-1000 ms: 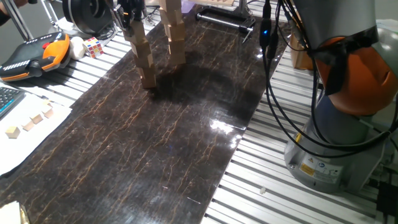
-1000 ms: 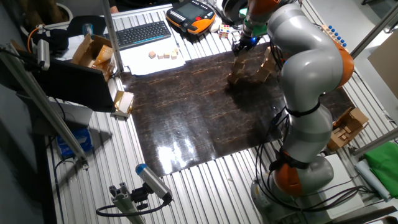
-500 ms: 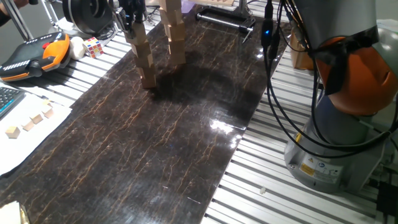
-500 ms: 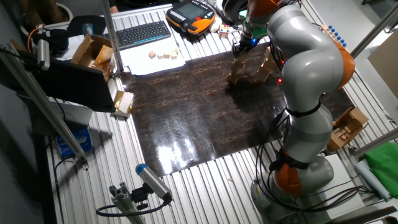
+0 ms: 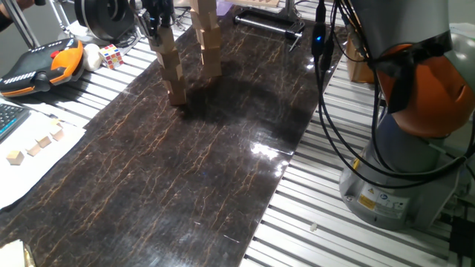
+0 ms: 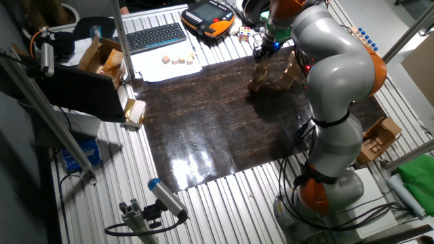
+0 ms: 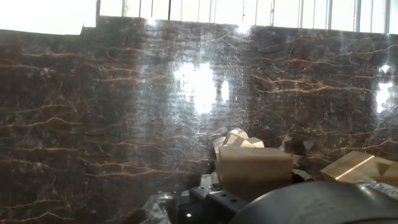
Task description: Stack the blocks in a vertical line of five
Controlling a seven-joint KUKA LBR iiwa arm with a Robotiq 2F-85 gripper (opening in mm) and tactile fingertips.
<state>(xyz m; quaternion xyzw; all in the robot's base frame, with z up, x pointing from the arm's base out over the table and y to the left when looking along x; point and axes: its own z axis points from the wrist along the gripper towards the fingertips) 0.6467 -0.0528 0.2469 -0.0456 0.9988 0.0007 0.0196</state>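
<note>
1. Two columns of pale wooden blocks stand on the dark marbled tabletop [image 5: 193, 170] in one fixed view; the nearer stack [image 5: 172, 67] leans a little, and the second stack [image 5: 208, 41] stands just beside it toward 2 o'clock.
2. The gripper [image 5: 157, 16] sits at the top of the nearer stack, near the frame's 12 o'clock edge; its jaws flank the uppermost block, but whether they press on it or stand slightly off it cannot be told.
3. In the other fixed view the gripper [image 6: 264, 46] hangs over the same stack [image 6: 258, 74], with the second stack [image 6: 291, 71] at its 3 o'clock.
4. The hand view looks down the top block [image 7: 254, 169]; lower blocks fan out beneath it, and the second stack's top [image 7: 360, 168] shows at 3 o'clock.
5. Off the tabletop at 9 o'clock lie an orange-and-black pendant [image 5: 37, 67], a multicoloured cube [image 5: 111, 55], and tiny pale cubes on white paper [image 5: 35, 146].
</note>
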